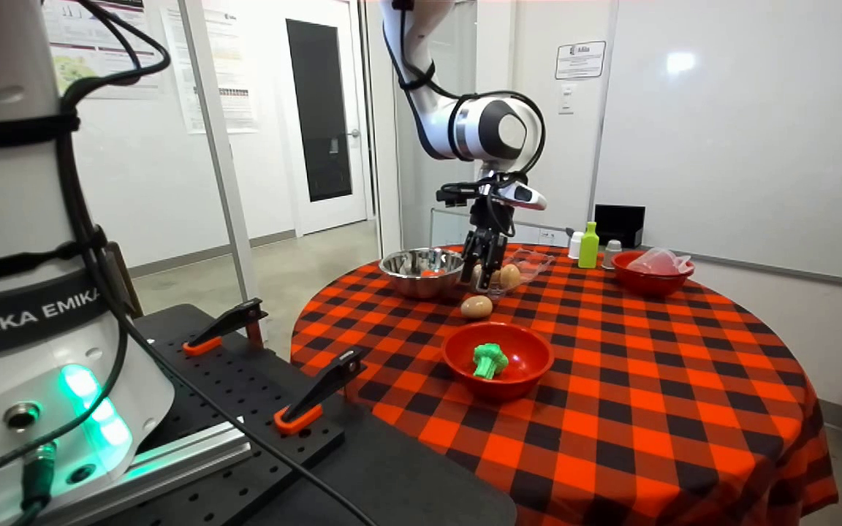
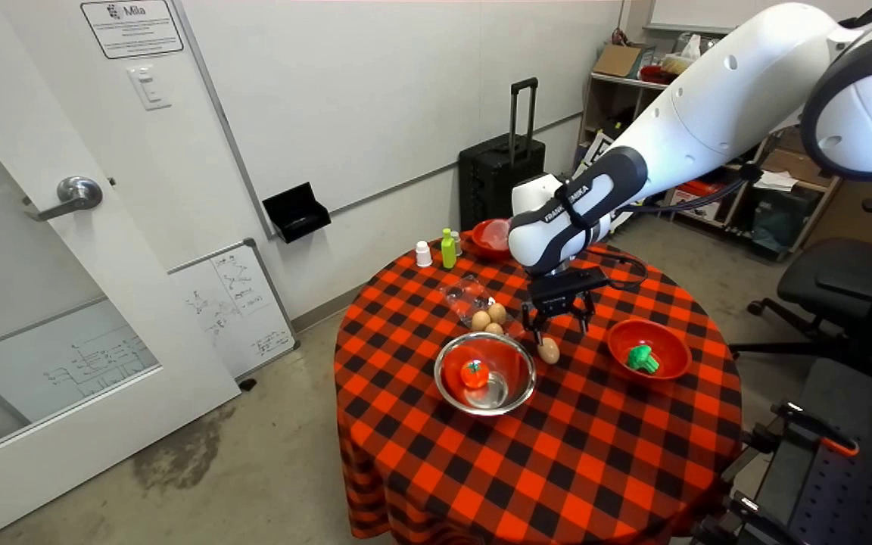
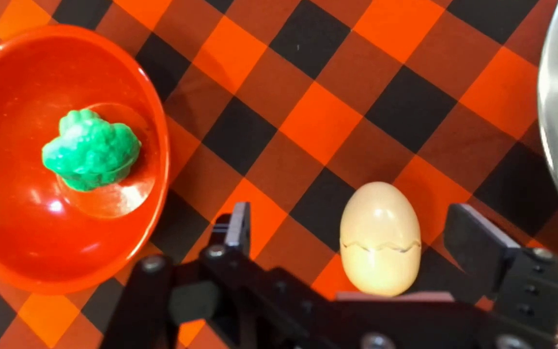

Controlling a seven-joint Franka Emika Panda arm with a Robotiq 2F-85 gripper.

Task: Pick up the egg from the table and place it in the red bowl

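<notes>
- On the checkered surface [image 1: 647, 394], between red bowl [image 3: 17, 155] and steel bowl [image 2: 495, 393]: egg [image 3: 380, 228], on its side, not yet picked.
- State of jaws: spread wide, holding nothing. Wrist view has egg between them, off-center, nearer the steel bowl side. Still above the egg; not yet low enough to grip.
- Contents: broccoli [image 3: 90, 150] in red bowl, tomato [image 2: 474, 373] in steel bowl.
- Risk, uneven squeeze: egg off-center, so one side likely hits first and shoves it; smooth and round, it may roll.
- Risk, tip on shell: one fingertip [image 2: 537, 334] seems to overlap egg's edge in an exterior view; lowering without shifting could pin it or pop it sideways.
- Risk, split: jagged seam across egg's middle, probably two halves; gripping one half only, or too hard, may part them.
- Risk, bad drop: broccoli takes up part of red bowl; letting go high or over it could bounce egg out.
- Risk, mix-up: spare eggs [image 2: 481, 321] clustered near steel bowl, plus a rear bowl [image 1: 642, 283], also red, near the surface edge; lone egg and red bowl with broccoli look like the intended pair.
</notes>
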